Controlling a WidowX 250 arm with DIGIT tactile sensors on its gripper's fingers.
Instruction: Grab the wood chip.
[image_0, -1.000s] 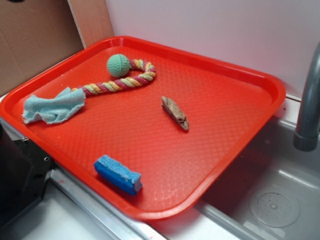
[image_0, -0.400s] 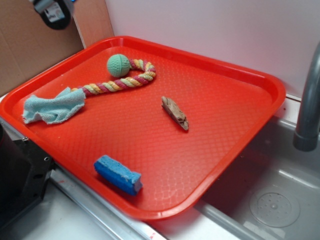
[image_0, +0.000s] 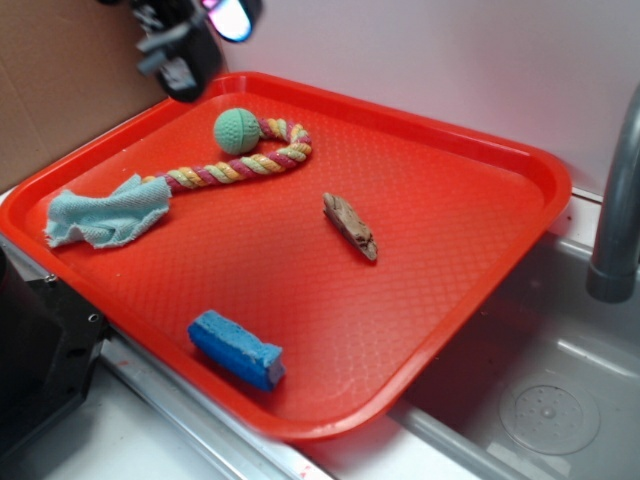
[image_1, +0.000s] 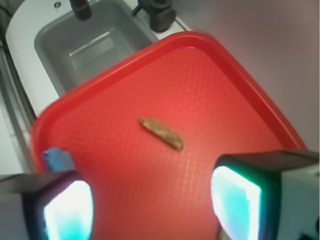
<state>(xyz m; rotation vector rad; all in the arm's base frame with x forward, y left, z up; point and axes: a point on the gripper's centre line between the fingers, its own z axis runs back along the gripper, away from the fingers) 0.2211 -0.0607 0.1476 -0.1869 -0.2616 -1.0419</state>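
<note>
The wood chip (image_0: 350, 227) lies alone near the middle of the red tray (image_0: 520, 165). The gripper (image_1: 152, 200) hangs high above the tray's far corner, fingers spread wide, holding nothing.

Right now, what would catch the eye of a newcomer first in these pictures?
The big red tray beside the sink dominates. The wood chip lies alone near its middle, with a green ball on braided rope at the back. The end effector hangs high above, fingers wide apart.
</note>
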